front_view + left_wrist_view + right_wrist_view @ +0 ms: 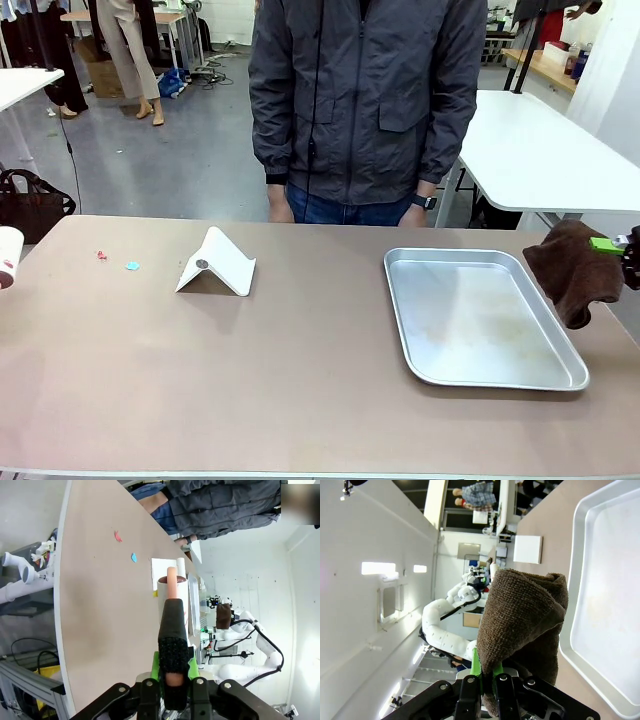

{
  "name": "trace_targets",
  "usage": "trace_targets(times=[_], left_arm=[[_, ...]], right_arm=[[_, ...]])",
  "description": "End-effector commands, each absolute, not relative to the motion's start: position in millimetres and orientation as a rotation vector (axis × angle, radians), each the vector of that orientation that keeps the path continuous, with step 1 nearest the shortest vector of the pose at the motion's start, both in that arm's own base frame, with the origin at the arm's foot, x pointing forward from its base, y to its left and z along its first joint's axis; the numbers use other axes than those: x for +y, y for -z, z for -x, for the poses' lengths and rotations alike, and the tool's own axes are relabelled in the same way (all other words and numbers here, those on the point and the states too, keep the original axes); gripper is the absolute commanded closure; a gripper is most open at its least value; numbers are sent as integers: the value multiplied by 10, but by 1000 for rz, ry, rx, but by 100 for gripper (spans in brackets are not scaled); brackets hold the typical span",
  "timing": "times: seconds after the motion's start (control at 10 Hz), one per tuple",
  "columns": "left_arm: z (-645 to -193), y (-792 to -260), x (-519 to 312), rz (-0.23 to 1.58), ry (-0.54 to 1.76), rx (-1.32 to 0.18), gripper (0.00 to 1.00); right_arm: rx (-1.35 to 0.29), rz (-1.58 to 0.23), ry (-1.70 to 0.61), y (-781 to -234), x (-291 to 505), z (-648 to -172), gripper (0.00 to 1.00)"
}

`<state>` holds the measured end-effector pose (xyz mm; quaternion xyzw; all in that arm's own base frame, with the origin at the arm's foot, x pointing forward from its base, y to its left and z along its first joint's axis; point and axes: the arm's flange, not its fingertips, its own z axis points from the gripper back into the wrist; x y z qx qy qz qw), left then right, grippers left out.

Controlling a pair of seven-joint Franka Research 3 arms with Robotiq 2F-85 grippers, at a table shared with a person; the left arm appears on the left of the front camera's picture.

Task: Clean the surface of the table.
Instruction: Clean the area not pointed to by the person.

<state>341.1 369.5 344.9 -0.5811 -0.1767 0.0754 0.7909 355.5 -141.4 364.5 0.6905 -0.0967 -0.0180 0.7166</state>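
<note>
I'm looking across the table point(300, 380), which is spreading under both arms and out to each side of the front view. The person point(365, 100) is standing at its far edge, hands down. On the right half the tray point(455, 253) is lying flat, its long side running away from me.

Just past the tray's right rim, the right gripper point(612, 244) is hanging at the table's right end, clamped on the cloth point(572, 275). The cloth is drooping below the pads and, as far as I can tell, isn't touching the top. Left of centre a white folded stand point(220, 262) is sitting like a little tent.

The left gripper point(172, 675) is closed on a black-handled tool point(173, 625) with a white round head. I'm not able to tell what the tool is. It is pointing along the table's length.

What I'm weighing is the two bits on the left part of the top, the blue bit point(132, 265) and the red bit point(101, 255) just beside it. They are lying well apart from the cloth, with the tray and the stand in between. I'm judging the left arm far nearer, so a wipe from the right would be crossing the whole table.
</note>
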Motion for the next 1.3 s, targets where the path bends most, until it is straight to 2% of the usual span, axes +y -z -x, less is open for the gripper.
trace_targets(times=[0.0, 0.5, 0.6, 1.2], left_arm=[[-3444, -3568, 3645, 1256, -145, -393, 96], [-3444, -3568, 3645, 1256, -145, -393, 96], [-3464, -3524, 3669, 1244, -142, -384, 78], [-4744, -3788, 3368, 1063, -135, -172, 78]], right_arm=[[-226, -1548, 35, -3697, -1424, -3553, 91], [-226, -1548, 35, -3697, -1424, -3553, 91], [-226, -1548, 35, -3697, -1424, -3553, 91], [-226, -1548, 35, -3697, -1424, -3553, 91]])
